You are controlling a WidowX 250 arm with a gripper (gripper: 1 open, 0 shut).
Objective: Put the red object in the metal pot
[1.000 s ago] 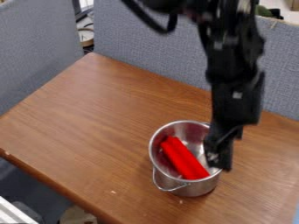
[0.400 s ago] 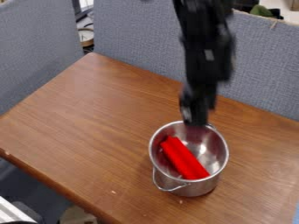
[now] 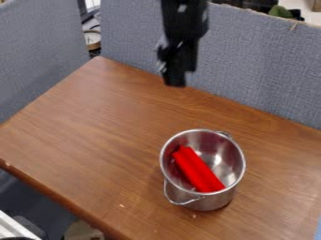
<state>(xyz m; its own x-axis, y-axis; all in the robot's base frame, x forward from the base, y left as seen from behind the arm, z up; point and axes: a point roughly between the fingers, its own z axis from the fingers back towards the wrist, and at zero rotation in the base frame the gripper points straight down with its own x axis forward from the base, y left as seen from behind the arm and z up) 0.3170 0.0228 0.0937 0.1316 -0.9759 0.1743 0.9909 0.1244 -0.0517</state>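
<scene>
Brown wood-grain table (image 3: 88, 122), set at an angle. Grey fabric partition panels (image 3: 257, 66) stand behind it on two sides. Blurry office clutter shows in the gap at top left.

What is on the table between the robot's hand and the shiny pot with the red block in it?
Nothing. In the camera view, only bare wooden table lies between the hand and the metal pot, which holds the red block.

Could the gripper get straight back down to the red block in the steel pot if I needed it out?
Probably yes: the round stainless-steel pot is open-topped, the bright red rectangular block lies exposed inside, and nothing stands between it and the raised gripper.
</scene>
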